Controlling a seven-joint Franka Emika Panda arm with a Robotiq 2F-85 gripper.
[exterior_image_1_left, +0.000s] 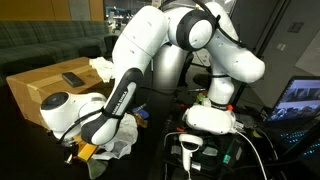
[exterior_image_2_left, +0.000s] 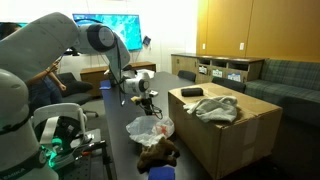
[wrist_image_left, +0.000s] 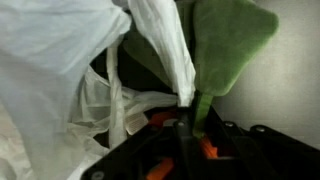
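Seemingly limp and half collapsed, the white plastic bag (exterior_image_2_left: 150, 127) sits on the dark counter (exterior_image_2_left: 108, 122), and the hand (exterior_image_2_left: 141, 96) hangs low over its far side, pointed downward, which looks like the angle that suits the bag's raised folds. In the wrist view a strip of the bag and the narrow stem of a green piece (wrist_image_left: 236, 40) both run down to the dark fingertips (wrist_image_left: 186, 128). The jaws stand narrow there, close about that gathered material. Blur and shadow hide whether they actually pinch it or only flank it, so I cannot tell if anything is held. The green piece fans out broad above the stem, probably because it is soft and is supported only at its thin end. In an exterior view, a brown lump (exterior_image_2_left: 160, 153) lies just near of the bag, and a cardboard box (exterior_image_2_left: 228, 138) rises to the right, with a grey cloth (exterior_image_2_left: 217, 108) and a black remote (exterior_image_2_left: 192, 92) on top. The box's tall near edge limits any swing to the right. Open counter lies to the left and far side, where the arm comes in.
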